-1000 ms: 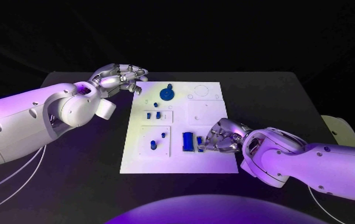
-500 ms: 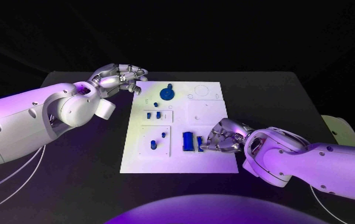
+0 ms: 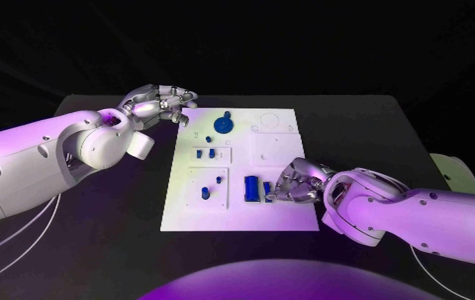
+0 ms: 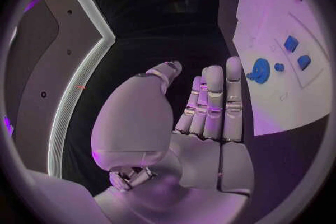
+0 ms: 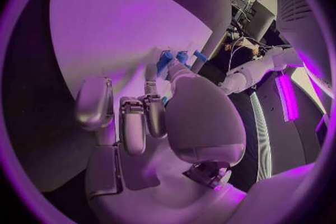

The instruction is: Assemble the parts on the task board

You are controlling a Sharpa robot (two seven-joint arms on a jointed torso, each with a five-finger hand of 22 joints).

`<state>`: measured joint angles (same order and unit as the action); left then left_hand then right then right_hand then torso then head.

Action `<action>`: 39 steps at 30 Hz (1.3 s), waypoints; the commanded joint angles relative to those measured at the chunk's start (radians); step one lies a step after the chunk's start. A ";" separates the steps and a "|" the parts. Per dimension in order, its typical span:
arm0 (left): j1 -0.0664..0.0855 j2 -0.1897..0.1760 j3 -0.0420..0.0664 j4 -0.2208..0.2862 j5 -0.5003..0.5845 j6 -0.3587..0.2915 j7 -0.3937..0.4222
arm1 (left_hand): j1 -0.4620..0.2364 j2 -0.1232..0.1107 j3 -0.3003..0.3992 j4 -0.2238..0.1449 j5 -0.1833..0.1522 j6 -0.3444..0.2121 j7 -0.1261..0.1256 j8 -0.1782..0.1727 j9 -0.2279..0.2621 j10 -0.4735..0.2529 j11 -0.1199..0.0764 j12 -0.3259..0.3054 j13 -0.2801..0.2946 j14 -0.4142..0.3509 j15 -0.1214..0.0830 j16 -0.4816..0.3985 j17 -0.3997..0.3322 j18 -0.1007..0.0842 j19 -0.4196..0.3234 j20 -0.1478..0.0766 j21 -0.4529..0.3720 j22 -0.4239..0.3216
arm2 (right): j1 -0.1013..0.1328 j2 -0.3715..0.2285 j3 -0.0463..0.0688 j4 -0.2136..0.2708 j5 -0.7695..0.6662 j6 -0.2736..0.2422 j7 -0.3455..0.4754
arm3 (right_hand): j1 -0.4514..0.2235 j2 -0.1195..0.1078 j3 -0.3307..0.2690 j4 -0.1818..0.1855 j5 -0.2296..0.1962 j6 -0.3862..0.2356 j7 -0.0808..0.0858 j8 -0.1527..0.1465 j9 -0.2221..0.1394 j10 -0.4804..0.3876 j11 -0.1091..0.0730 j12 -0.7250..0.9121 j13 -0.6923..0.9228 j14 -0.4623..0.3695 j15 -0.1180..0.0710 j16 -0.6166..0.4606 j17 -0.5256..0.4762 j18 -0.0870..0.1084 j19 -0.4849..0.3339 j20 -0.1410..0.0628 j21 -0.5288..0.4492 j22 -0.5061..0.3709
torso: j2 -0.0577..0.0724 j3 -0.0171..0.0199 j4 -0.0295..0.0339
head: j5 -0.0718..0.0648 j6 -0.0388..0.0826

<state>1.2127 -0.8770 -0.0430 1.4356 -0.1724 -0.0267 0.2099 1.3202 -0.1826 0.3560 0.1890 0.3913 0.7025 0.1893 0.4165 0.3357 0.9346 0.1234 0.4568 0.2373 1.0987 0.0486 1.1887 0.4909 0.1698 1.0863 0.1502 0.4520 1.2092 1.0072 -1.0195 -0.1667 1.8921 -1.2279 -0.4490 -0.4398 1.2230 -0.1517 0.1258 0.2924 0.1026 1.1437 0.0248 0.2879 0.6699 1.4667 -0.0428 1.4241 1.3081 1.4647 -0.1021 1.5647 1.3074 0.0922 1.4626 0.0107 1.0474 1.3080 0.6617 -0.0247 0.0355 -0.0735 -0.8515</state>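
task board (image 3: 242, 176): white, flat mid-table | parts (image 3: 251, 189): blue, scattered on it

Left robot hand (image 3: 158, 104) up in the air, holding nothing, fingers loosely curled. Right robot hand (image 3: 297, 183) up in the air too, fingers bent.

The desk (image 3: 109, 245) is black. The white task board (image 3: 282, 214) lies flat at its middle, long side running away from the robot. Blue parts (image 3: 251, 189) sit on the board.

R hand (image 3: 297, 183) | edged slightly toward blue parts (image 3: 255, 189) (tiny shift) | board unchanged
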 commanded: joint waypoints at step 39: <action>0.000 0.003 0.000 0.002 0.002 0.006 0.006 | -0.001 0.012 -0.003 0.008 0.002 -0.005 0.002 0.009 -0.002 -0.009 -0.002 0.008 -0.001 -0.007 0.000 0.007 -0.003 0.011 0.004 0.002 -0.002 -0.002 | 0.010 0.019 0.004 -0.011 0.023 -0.101 0.076 | -0.075 0.012 -0.103 0.003 0.018 -0.036 0.016 -0.022 -0.008 0.039 0.011 -0.026 0.144 0.105 0.011 0.004 0.258 -0.001 0.003 0.007 -0.035 0.139 | -0.004 -0.0008 -0.0028 | -0.005 0.008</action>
<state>1.2127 -0.8763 -0.0431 1.4358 -0.1747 -0.0269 0.2059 1.3202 -0.1826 0.3531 0.1919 0.3913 0.7025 0.1893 0.4217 0.3350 0.9310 0.1198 0.4609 0.2373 1.0987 0.0486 1.1887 0.4897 0.1698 1.0863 0.1502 0.4520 1.2081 1.0129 -0.9981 -0.1645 1.8788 -1.2235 -0.4986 -0.4066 1.1551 -0.1392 0.0305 0.2955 0.1149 1.1148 0.0406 0.2701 0.6633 1.4665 -0.0385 1.4028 1.3077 1.4682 -0.0980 1.5647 1.3074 0.0920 1.4626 0.0107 1.0182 1.3076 0.6601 -0.0241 0.0341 -0.0766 -0.8475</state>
